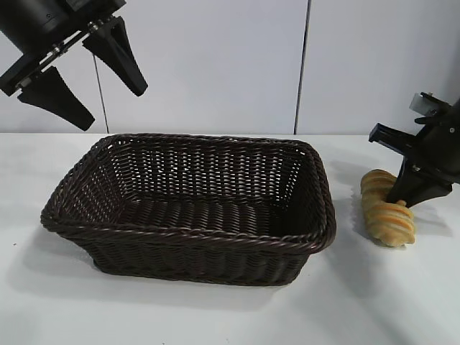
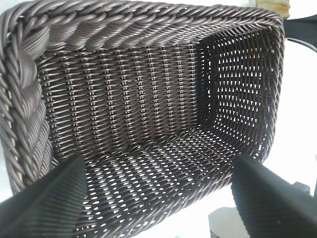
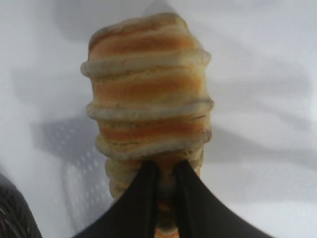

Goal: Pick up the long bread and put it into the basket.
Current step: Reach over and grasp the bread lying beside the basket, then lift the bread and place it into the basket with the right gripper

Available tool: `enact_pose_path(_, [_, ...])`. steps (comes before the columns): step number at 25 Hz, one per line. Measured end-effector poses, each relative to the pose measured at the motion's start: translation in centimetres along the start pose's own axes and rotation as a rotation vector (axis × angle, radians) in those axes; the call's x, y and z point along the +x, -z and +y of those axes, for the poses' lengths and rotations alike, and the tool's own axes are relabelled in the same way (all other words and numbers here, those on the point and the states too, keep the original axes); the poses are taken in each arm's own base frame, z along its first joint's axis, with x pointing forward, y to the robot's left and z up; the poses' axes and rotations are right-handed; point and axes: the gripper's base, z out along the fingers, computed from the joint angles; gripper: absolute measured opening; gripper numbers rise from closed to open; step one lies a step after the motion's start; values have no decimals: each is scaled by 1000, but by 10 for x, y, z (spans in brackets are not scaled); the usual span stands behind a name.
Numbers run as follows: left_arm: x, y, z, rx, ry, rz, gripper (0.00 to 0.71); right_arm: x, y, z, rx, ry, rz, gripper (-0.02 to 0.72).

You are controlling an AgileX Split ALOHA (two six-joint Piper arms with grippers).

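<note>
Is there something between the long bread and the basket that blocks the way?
Nothing visible does. The long bread lies on the table beside the basket, with bare table between them; only the near basket wall must be cleared. The right gripper is at the bread. The left gripper hangs open above the basket.

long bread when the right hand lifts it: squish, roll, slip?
The long bread likely dents: the right hand is nearly shut on it, so it looks soft. Its rounded form on the table suggests it could roll if nudged sideways. The raised ridges probably resist slipping.
</note>
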Motion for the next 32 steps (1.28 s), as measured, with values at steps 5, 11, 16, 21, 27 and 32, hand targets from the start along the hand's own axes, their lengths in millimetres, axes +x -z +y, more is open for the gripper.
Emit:
enact_pose_path(5, [0,0,0,0,0,0,583,-6,37,16,-40,70,-30,73])
enact_pose_path(11, [0,0,0,0,0,0,583,-13,92,38,-90,147,-92,64])
enact_pose_path(16, [0,0,0,0,0,0,583,-14,113,47,-116,191,-89,64])
enact_pose_path(21, [0,0,0,0,0,1,583,-10,114,62,-180,254,-61,64])
enact_pose_path(27, [0,0,0,0,0,1,583,15,102,112,-232,388,-7,63])
enact_pose_path(32, [0,0,0,0,0,2,583,41,93,156,-274,507,5,63])
